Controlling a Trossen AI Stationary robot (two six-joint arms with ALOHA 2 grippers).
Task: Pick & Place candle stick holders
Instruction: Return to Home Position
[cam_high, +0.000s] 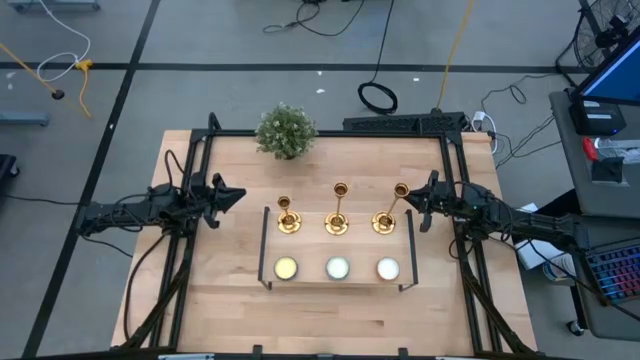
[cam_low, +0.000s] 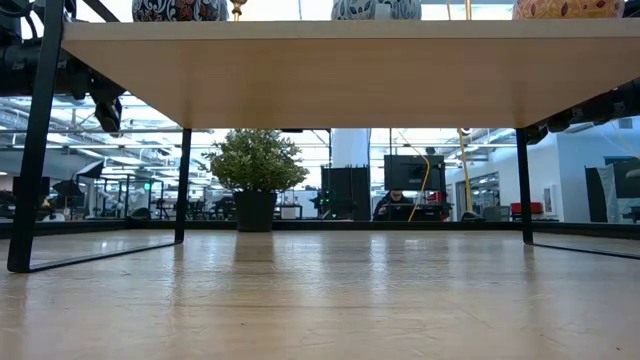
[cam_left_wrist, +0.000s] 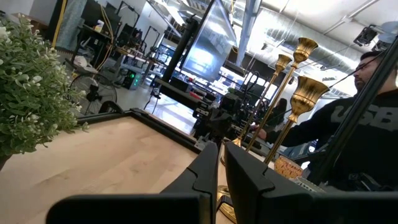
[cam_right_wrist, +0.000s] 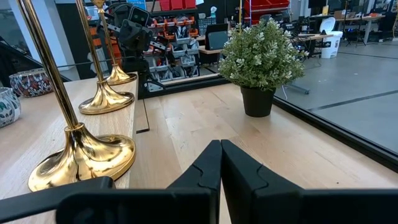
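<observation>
Likely a workshop-lab: monitor (cam_low: 414, 172), parts bins (cam_right_wrist: 180, 40)

Tops cut off
The cups of the shiny gold metal candle stick holders (cam_right_wrist: 84, 158) fell outside the right wrist view; low view clipped the patterned jars (cam_low: 165, 9).

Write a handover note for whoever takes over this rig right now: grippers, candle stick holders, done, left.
Left gripper: fingers shut, empty, left of the light wooden shelf with black metal frame.
Right gripper: fingers shut, empty, close to the rightmost holder.
Three shiny gold metal candle stick holders: upright in a row on the shelf, behind three round candles.
Done: all three placed.
Left: probably only parking both arms.
</observation>
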